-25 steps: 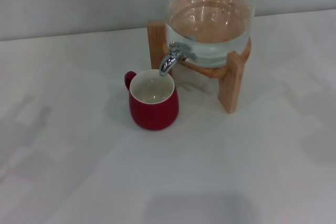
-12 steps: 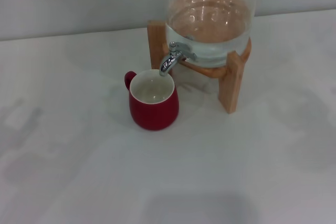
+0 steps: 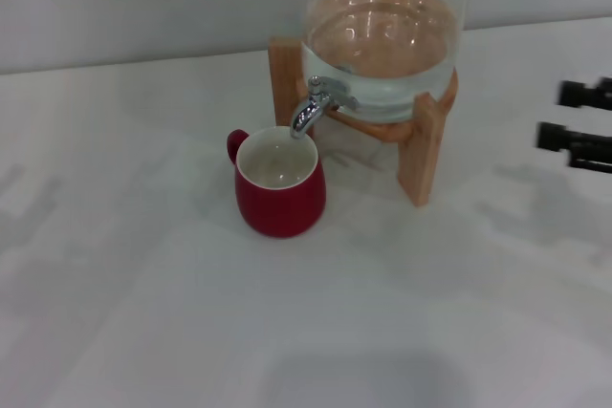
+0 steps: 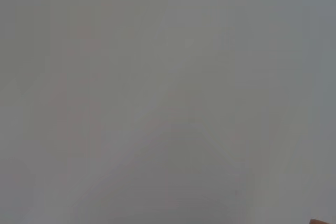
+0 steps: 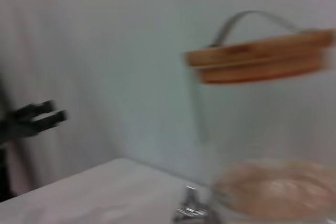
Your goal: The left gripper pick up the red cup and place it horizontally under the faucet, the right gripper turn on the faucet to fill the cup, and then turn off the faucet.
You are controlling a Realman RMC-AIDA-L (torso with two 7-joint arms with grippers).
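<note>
- Red cup (image 3: 279, 186): one, upright on the worktop (image 3: 143, 284), under the single faucet (image 3: 311, 110).
- Right pincer (image 3: 577, 119): at the right edge, fingers spread, holding nothing.
- Left pincer: unseen.

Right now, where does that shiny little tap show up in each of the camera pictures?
Head view: the faucet sits above centre, its spout over the red cup.
Left wrist view: not in it.
Right wrist view: only a blurred chrome bit at the bottom edge.
Shared landmark: the glass water jar behind the faucet.
</note>
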